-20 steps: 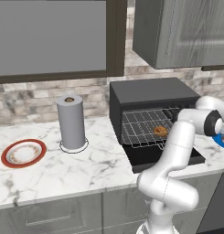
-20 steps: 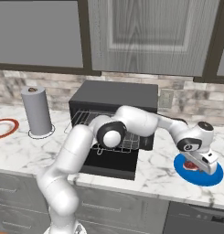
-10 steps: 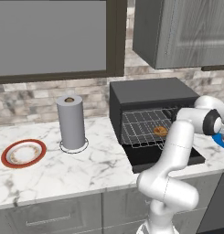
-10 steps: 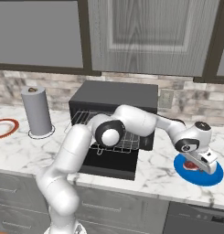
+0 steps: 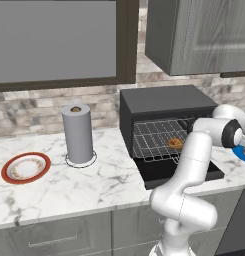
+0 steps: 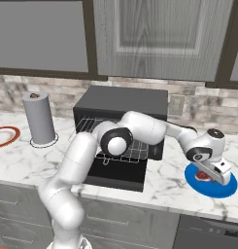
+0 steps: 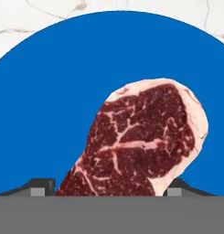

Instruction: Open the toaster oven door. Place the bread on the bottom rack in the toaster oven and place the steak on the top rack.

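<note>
Currently, toaster oven [image 5: 166, 102]: black box at centre right of the left base view, centre of the right base view; toaster oven door [image 6: 115, 175] folded down flat onto the counter front.

Bread [image 5: 175, 144]: golden-brown round piece on a wire rack [image 5: 156, 140] inside the oven, right of centre in the left base view. Which of the two racks carries it cannot be told for certain.

Steak [image 7: 138, 144]: dark red slab with pale marbling and a pale fat rim, lying on the blue plate [image 7: 54, 109]; lower centre of the hand view, small red patch [image 6: 204, 175] at lower right of the right base view.

Gripper [image 7: 105, 188]: low over the plate, its two dark fingertips [image 7: 38, 187] showing at the bottom edge of the hand view, one on either side of the steak's near end, spread apart with the meat between them; contact with the meat cannot be told.

Blue plate: on the marble counter [image 6: 164, 182], right of the oven.

Paper-towel roll [image 5: 78, 133]: upright, left of the oven.

Red-rimmed plate [image 5: 25, 167]: far left of the left base view.
</note>
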Available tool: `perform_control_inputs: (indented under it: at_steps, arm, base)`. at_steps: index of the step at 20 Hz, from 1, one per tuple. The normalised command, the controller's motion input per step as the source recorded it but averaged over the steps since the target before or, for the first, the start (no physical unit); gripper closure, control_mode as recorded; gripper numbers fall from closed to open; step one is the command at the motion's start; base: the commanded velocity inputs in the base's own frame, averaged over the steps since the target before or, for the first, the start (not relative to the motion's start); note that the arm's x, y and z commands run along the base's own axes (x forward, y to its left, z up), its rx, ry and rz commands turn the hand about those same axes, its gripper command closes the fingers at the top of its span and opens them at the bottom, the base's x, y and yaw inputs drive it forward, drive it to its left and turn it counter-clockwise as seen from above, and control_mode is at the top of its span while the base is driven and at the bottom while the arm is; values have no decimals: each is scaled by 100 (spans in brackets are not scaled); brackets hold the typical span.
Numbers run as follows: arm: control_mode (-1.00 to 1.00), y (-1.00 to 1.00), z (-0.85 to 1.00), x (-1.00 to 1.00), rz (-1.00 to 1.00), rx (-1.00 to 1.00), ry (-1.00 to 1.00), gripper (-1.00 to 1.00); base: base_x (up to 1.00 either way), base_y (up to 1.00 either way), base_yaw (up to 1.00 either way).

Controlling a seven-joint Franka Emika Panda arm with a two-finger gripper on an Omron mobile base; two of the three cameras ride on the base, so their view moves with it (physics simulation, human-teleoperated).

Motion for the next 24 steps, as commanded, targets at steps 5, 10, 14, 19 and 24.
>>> perform_control_inputs:
  at_steps: [5, 10, 14, 19, 24]
  arm:
    - [-100, -1, 38, -16, -2, 0, 0, 100]
    - [-100, -1, 42, -32, -1, 0, 0, 100]
    - [-100, 8, 48, -72, 0, 0, -1, 100]
    - [-100, 48, 57, -70, 0, 0, -12, 100]
    - [-100, 92, 58, -41, 0, -3, -12, 100]
  base:
    - [0, 0, 0]
    - [0, 0, 0]
    - [0, 0, 0]
    - [0, 0, 0]
    - [0, 0, 0]
